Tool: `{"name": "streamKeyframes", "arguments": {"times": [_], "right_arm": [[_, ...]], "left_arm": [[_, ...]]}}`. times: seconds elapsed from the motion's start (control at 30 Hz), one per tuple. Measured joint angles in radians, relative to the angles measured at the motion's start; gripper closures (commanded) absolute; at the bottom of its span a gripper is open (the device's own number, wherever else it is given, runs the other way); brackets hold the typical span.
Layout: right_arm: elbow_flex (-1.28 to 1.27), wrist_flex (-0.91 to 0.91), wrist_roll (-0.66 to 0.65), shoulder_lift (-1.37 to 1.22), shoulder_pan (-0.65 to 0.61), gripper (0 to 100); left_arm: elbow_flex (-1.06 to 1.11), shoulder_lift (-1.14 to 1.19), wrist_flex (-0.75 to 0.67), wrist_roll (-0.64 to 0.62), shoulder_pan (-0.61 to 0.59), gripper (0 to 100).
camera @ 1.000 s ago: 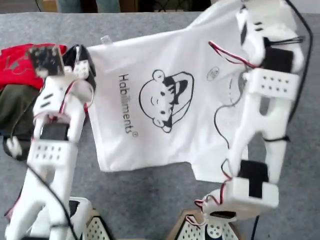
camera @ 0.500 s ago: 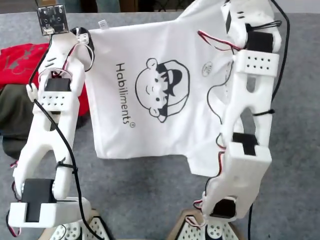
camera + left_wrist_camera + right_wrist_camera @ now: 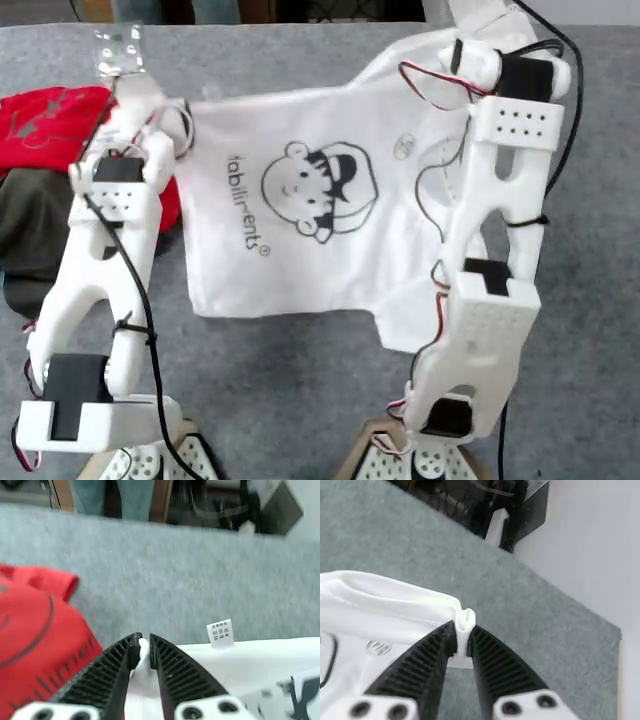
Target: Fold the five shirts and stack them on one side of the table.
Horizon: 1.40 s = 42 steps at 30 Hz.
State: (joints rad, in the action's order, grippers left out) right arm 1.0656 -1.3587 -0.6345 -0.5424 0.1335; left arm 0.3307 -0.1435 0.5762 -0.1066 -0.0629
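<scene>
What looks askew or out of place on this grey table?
The white printed T-shirt lies unfolded and slightly askew on the grey table, its far edge bunched where the left gripper and right gripper pinch it. Beside it, the red shirt and dark olive garment sit in a loose stack.

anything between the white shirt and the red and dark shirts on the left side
No loose object shows between them. The white shirt lies right beside the red shirt and the dark shirt. The left arm stands over that border, with the left gripper shut on the white shirt's edge.
</scene>
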Motion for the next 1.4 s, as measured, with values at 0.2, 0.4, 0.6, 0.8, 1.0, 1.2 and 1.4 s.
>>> {"name": "streamKeyframes", "arguments": {"times": [0.2,0.4,0.6,0.8,1.0,1.2,1.4], "right_arm": [[0.135,-0.281,-0.043,0.0,0.005,98.5],[0.115,-0.4,-0.078,0.008,0.057,98.5],[-0.278,-0.402,-0.172,0.241,0.074,98.5],[-0.853,-0.167,-0.199,0.552,0.097,98.5],[-1.349,0.051,-0.221,0.746,0.175,98.5],[-1.648,0.192,-0.242,0.844,0.233,98.5],[-1.751,0.227,-0.272,0.848,0.311,98.5]], "left_arm": [[0.0,0.0,0.249,0.0,0.003,97],[0.135,-0.003,0.361,0.055,0.052,97],[0.376,-0.101,0.276,0.084,0.087,97],[0.52,-0.215,0.249,0.087,0.121,97],[0.624,-0.275,0.249,0.091,0.126,97],[0.669,-0.279,0.249,0.153,0.127,97],[0.664,-0.279,0.313,0.178,0.121,97]]}}
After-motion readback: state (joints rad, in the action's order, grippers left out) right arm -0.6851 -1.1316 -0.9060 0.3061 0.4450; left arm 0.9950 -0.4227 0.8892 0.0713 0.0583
